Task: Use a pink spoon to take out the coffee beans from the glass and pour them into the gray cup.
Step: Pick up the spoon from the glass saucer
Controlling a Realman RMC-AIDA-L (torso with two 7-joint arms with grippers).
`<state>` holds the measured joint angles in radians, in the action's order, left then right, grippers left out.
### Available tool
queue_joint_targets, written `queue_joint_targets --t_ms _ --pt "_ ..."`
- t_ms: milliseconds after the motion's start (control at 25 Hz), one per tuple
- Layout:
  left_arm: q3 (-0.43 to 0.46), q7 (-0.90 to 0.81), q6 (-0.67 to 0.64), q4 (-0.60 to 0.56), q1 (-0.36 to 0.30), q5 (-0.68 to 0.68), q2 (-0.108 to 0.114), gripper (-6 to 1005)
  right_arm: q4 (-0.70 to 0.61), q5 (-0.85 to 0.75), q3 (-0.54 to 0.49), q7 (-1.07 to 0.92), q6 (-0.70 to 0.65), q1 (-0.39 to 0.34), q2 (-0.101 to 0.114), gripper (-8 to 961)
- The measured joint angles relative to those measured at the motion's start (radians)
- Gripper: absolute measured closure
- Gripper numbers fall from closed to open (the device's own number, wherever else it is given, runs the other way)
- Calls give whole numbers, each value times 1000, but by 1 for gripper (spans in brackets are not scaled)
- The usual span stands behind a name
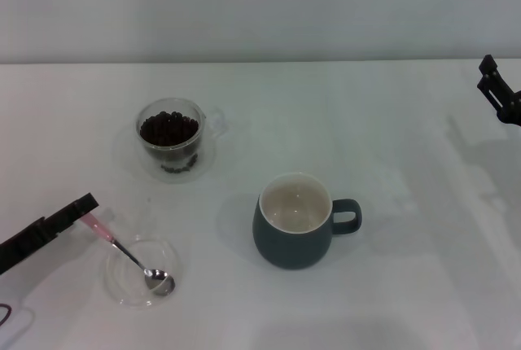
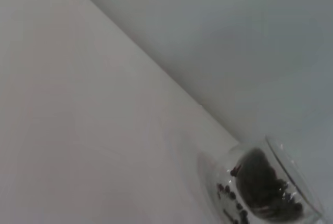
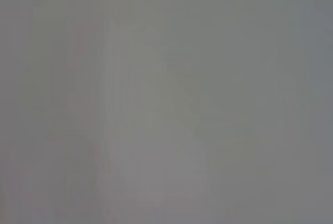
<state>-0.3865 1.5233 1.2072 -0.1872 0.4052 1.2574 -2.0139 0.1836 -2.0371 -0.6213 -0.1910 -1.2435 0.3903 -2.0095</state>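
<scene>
The left gripper [image 1: 85, 207] is reaching in from eight o'clock, its jaws still open at the handle end of the pink spoon [image 1: 122, 248], whose bowl is lying in a shallow clear dish [image 1: 140, 271]. On the white surface [image 1: 407, 285], the glass [image 1: 171, 140] is holding the coffee beans [image 1: 169, 129] at eleven o'clock of the empty gray cup [image 1: 297, 224]. The right gripper [image 1: 498, 89] is idling at three o'clock; I cannot tell how its jaws are standing.

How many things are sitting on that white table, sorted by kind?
Clear glass vessels: 2, the glass holding coffee beans and a shallow dish
Ceramic mugs: 1, the gray cup
Spoons: 1, the pink spoon, bowl resting in the dish
Heaps of beans: 1
Total: 5
</scene>
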Motion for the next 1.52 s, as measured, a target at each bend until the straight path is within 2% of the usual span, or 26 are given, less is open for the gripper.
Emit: queue_joint_targets --t_ms 480,1000,1440,1520 --pt "-2 -2 -10 0 11 -30 -2 121 4 0 2 -5 0 -5 -1 78" --pt "-2 2 18 -16 9 -35 -2 639 5 0 5 -5 1 -9 -2 78" --pt "1 3 76 -42 0 -45 -9 826 3 0 6 -5 1 -9 -2 78" --pt "3 3 85 -45 -2 -45 -8 832 3 0 6 -5 1 -10 -2 78"
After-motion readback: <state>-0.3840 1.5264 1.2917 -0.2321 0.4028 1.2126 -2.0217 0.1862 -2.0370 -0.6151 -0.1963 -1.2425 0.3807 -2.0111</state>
